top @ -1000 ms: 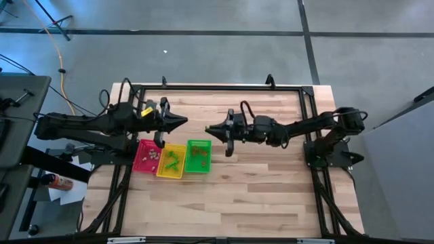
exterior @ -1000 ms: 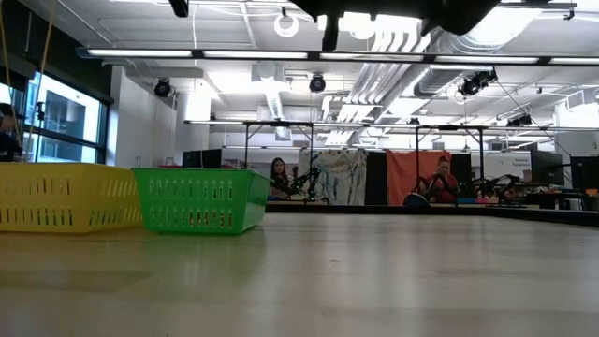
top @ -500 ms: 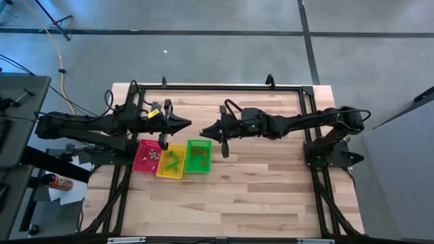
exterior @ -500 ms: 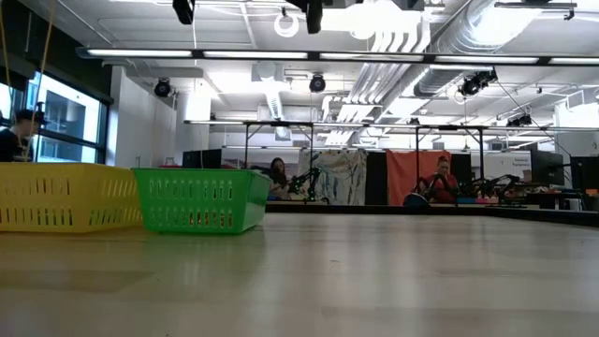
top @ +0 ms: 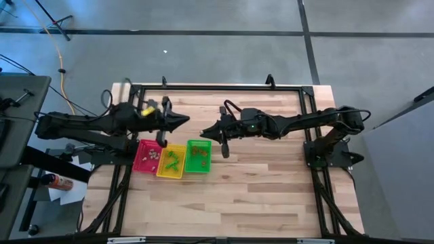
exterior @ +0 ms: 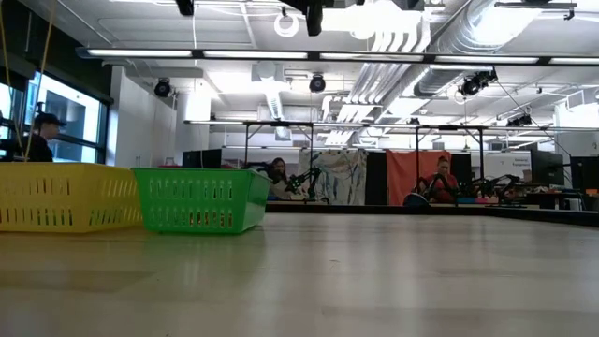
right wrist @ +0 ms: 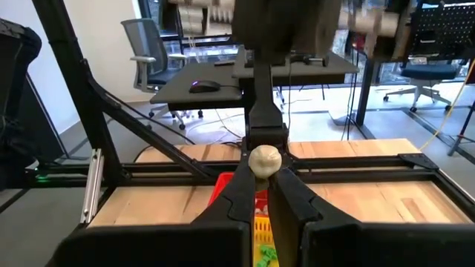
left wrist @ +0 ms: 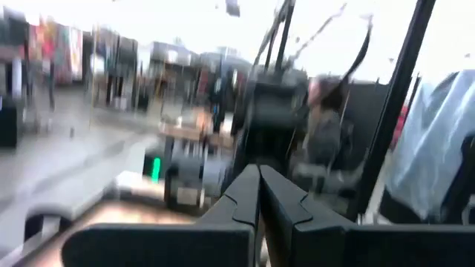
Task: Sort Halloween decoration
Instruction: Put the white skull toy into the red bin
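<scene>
Three small trays stand side by side at the table's left: red [top: 145, 156], yellow [top: 170, 161] and green [top: 199, 156]. Tiny green, orange and pale trinkets [top: 173, 160] lie in them. High over the table's middle, my right gripper [top: 206, 128] points level toward the left edge. It is shut on one pale round trinket [right wrist: 265, 158]. My left gripper [top: 187, 122] faces it from the left, shut with nothing between its fingers [left wrist: 259, 176]. The low view shows the yellow tray [exterior: 64, 197] and the green tray [exterior: 200, 199] resting on the tabletop. My right gripper pinches the pale round trinket by its lower part [right wrist: 265, 170] between its two fingertips, at their free ends. The fingers lie level and come from the table's right side. The trinket sits between and on top of the tips, lifted far clear of the table and trays.
A black metal frame [top: 217, 87] runs along the table's far edge and sides. The wooden top [top: 258, 183] lies bare to the right of and nearer than the trays. Beyond the table, people [exterior: 442, 183] sit at desks and one person [exterior: 37, 139] stands at far left.
My right gripper has tipped up from a downward slant to level, rolling a little. It has stayed shut on the pale trinket over the table's middle. In the low view its dark bulk has gone nearly out of the picture.
</scene>
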